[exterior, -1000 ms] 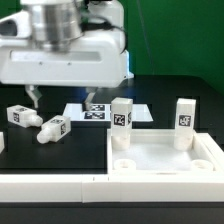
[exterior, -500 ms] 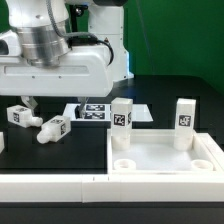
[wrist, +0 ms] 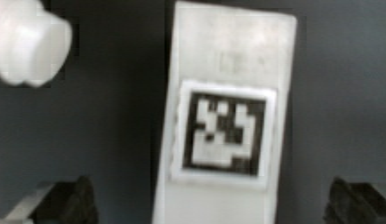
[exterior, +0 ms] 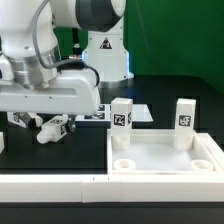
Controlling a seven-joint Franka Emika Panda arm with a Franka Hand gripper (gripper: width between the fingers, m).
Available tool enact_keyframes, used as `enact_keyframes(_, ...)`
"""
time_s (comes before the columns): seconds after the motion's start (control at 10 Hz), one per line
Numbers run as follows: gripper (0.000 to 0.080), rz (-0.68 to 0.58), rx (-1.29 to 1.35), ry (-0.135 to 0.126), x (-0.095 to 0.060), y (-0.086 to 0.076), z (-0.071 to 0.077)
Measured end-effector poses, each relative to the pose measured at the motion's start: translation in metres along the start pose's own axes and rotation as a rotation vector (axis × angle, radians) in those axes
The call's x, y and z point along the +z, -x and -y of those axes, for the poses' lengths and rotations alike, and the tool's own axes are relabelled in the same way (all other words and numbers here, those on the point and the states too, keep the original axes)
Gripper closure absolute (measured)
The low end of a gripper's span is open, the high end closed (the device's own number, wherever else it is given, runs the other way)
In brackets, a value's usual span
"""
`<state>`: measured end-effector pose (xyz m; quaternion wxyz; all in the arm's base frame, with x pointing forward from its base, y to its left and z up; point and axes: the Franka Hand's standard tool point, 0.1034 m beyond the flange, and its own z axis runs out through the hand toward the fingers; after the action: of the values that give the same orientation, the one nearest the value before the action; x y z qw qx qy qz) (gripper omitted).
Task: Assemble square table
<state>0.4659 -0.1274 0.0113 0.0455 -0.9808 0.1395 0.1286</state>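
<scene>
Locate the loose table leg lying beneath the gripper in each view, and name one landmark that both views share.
Exterior view: the loose leg lies on the dark table at the exterior view's left, outside the square slab.
Wrist view: most likely the same loose leg fills the middle, between the fingertips of the open gripper.
Shared landmark: the black-and-white tag on the leg.

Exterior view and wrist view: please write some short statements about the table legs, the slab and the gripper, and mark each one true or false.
1. Two upright legs stand at the far corners of the slab. True.
2. All four legs stand on the slab. False: two loose legs lie on the dark table.
3. The gripper is shut on a leg. False: it is open, with one finger on each side of a lying leg.
4. The near sockets are empty. True.
</scene>
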Motion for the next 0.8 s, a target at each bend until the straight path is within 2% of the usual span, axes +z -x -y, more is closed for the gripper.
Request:
enact_keyframes(0.1, 0.0298, -0.001, -0.001, 0.0, 0.0, 0.0, 0.0)
enact_keyframes(0.2, 0.0298, -0.001, -0.001, 0.0, 0.0, 0.0, 0.0)
enact_keyframes(0.3, 0.0436, 0.0, -0.001, 0.0, 0.0, 0.0, 0.0)
enact_keyframes(0.4, 0.0515, 0.0, -0.001, 0.0, 0.0, 0.0, 0.0)
enact_keyframes(0.6, 0.0515, -0.001, -0.024, 0.001, -0.001, 0.0, 0.003)
enact_keyframes(0.7, 0.0515, -0.04, -0.054, 0.013, -0.008, 0.008, 0.023)
enact_keyframes(0.8, 0.0515, -0.13, -0.215, 0.056, -0.02, 0.024, 0.042)
